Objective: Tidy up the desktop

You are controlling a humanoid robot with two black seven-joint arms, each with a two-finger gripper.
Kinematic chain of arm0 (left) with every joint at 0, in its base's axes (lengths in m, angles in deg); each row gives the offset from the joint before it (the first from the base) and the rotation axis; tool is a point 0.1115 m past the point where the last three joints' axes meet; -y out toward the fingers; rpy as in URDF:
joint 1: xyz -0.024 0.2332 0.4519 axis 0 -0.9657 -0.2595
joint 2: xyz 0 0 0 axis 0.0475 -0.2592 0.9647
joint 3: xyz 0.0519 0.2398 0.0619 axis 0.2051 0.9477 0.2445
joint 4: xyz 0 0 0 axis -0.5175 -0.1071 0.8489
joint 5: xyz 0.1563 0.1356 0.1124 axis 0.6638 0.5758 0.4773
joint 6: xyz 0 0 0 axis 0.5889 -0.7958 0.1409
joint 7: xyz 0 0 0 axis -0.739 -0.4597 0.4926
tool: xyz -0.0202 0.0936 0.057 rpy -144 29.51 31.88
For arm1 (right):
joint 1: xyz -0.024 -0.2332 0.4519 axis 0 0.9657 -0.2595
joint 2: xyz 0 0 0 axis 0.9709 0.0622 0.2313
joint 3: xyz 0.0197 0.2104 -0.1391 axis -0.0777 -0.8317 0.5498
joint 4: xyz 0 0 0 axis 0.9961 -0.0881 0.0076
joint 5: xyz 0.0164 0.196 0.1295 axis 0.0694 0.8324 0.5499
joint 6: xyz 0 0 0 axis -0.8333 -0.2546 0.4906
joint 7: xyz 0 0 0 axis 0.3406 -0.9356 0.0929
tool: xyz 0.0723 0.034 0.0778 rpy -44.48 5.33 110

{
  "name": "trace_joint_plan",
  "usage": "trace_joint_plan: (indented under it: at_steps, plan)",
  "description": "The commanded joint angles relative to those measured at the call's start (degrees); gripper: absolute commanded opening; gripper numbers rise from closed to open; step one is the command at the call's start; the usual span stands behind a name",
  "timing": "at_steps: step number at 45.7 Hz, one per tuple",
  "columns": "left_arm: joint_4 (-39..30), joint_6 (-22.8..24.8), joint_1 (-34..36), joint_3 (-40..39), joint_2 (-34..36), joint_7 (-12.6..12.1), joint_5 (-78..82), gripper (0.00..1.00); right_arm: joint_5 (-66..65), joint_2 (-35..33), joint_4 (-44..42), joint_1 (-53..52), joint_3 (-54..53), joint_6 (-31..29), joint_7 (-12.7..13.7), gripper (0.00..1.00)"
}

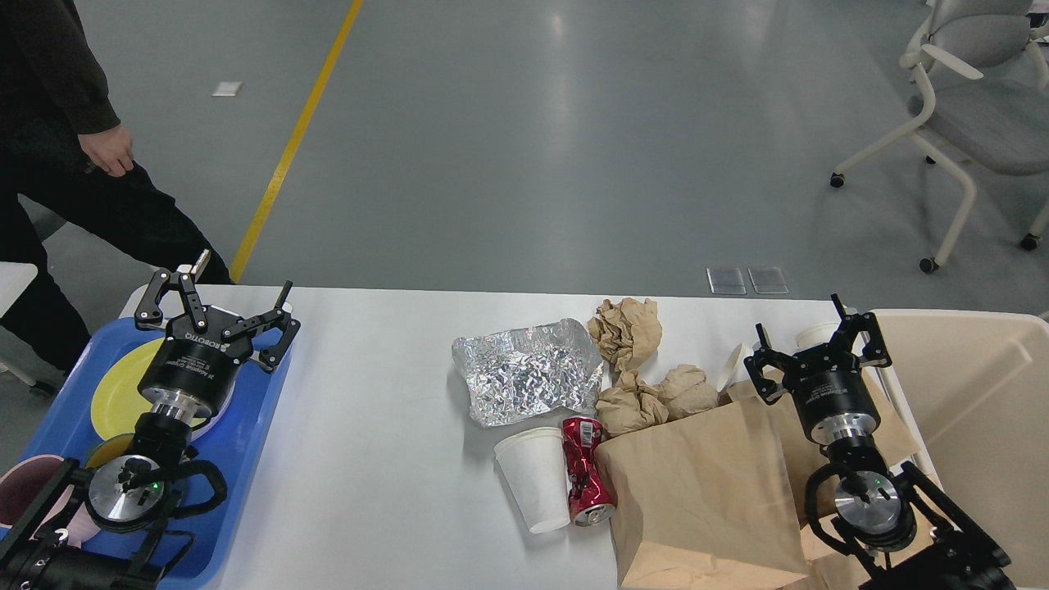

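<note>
The white desktop [385, 410] fills the lower view. On it lie a crumpled foil sheet [529, 373], three crumpled brown paper balls [625, 328], a white paper cup on its side [537, 479], a crushed red can [586, 471] and a big brown paper bag [701, 500]. My left gripper [217, 303] is open and empty above the far edge of the blue tray [246, 434]. My right gripper [815, 344] is open and empty above the bag's far right end.
The blue tray holds a yellow plate [123, 393] and a pink mug [24, 496]. A cream bin [975, 410] stands at the table's right end. A person [57, 139] walks at the far left. An office chair [975, 115] stands at the far right.
</note>
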Motion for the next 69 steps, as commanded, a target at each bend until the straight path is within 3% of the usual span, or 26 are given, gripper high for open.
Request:
trace_joint_plan:
  at_steps: [1,57,69]
  plan:
    - [0.2,0.2,-0.5,-3.0,-0.6,-0.4,0.0,0.96,0.0,-0.1,0.0,0.0,0.0,0.0,0.0,1.00]
    - [1.0,0.3,0.7,-3.8,-0.9,0.4,0.0,0.96,0.0,0.0,0.0,0.0,0.0,0.0,0.0,1.00]
    - [1.0,-0.8,0.1,-4.0,-1.1,-0.4,-0.2,0.96,0.0,0.0,0.0,0.0,0.0,0.0,0.0,1.00]
